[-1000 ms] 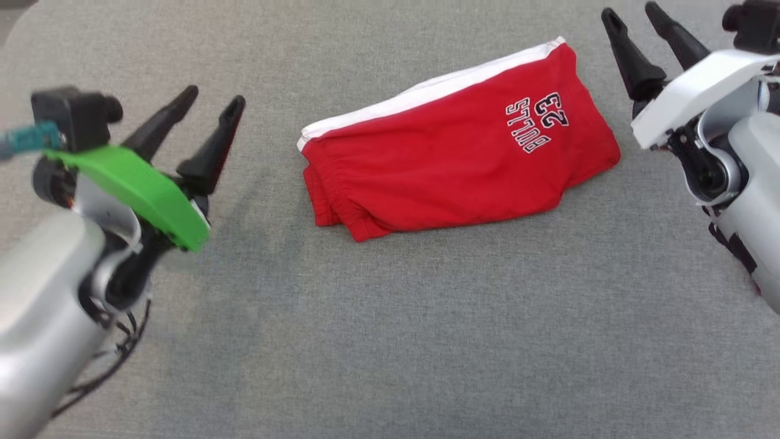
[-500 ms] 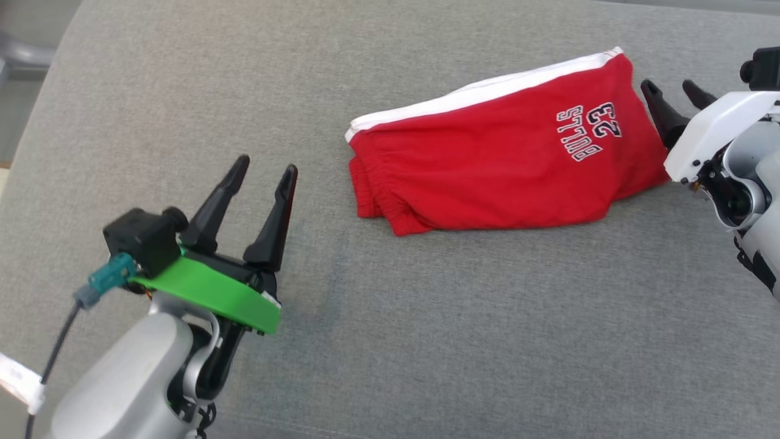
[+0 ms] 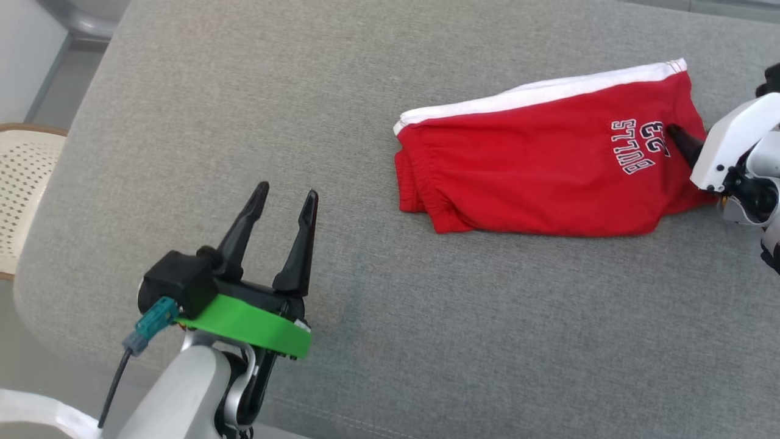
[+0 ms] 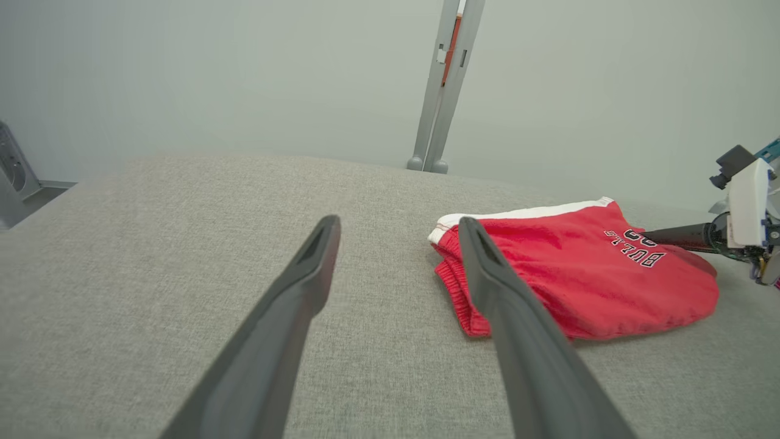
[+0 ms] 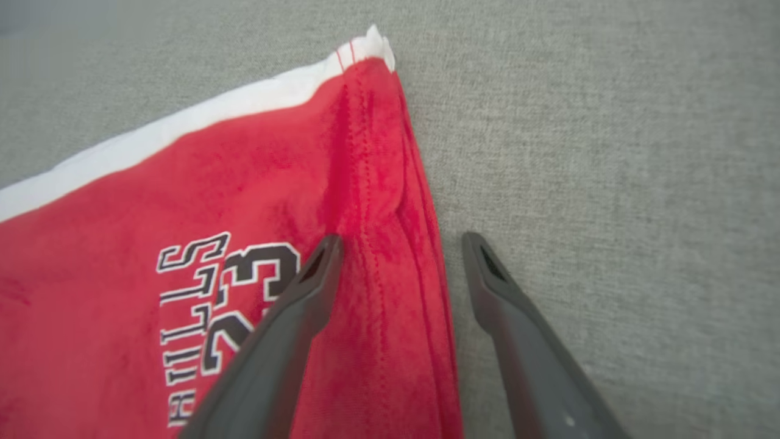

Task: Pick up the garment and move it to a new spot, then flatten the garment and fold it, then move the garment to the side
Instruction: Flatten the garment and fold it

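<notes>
From the head: finds the red shorts (image 3: 536,177) folded on the grey surface (image 3: 426,335), right of centre. Puts the left claw (image 3: 286,192) open and empty, well apart from the cloth, bare fabric between; a cream perforated chair (image 3: 24,177) beyond the surface's left edge. Puts the right claw (image 3: 685,141) at the shorts' right end. From the left wrist: shows spread fingers, shorts ahead to the right, a grey post (image 4: 448,85) behind. From the right wrist: shows open fingers straddling the hemmed edge, one over red cloth, one over bare surface, gripping nothing.
</notes>
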`<state>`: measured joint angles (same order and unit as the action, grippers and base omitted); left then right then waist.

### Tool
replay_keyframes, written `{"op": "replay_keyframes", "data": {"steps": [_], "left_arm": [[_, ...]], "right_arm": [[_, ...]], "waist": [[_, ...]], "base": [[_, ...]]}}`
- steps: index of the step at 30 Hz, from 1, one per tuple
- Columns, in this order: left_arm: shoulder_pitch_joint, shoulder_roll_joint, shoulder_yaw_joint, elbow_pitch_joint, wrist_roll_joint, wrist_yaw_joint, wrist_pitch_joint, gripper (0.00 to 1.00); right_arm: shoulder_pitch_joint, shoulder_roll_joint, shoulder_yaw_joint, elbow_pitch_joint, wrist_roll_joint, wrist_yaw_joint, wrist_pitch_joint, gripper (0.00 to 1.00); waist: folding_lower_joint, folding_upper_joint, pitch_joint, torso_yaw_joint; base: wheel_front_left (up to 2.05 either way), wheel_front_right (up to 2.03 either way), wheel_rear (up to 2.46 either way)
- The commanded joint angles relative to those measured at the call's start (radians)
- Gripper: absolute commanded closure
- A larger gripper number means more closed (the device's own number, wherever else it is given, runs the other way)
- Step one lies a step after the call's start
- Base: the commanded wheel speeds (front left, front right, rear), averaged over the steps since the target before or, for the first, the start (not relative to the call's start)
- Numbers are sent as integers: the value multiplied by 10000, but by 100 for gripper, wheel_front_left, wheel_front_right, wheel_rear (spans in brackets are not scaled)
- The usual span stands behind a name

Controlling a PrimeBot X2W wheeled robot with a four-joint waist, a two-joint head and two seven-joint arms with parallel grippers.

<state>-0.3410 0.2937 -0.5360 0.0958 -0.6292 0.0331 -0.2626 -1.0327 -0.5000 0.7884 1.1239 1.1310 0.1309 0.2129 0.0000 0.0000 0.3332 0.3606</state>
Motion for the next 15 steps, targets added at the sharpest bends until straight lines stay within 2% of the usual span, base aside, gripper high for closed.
{"op": "replay_keyframes", "data": {"steps": [1,2,5,9,15], "left_arm": [[280,-139,217,70,91,-134,-22,0],[375,-279,405,105,149,-232,-22,0],[637,-527,739,252,385,-502,-22,0],[818,-763,1109,416,714,-783,-22,0],[1079,-944,1574,521,1224,-983,-23,0]], "right_arm": [[204,103,51,250,126,-5,329,0],[235,159,57,297,167,-4,421,0],[304,230,26,167,299,1,293,100],[317,195,-37,-93,356,-2,-535,100],[799,293,-194,-419,671,-2,-1661,100]], "waist": [[0,0,-119,151],[0,0,-141,177],[0,0,-240,191],[0,0,-442,42],[0,0,-900,-458]], "base": [[0,0,0],[0,0,0],[0,0,0],[0,0,0],[0,0,0]]}}
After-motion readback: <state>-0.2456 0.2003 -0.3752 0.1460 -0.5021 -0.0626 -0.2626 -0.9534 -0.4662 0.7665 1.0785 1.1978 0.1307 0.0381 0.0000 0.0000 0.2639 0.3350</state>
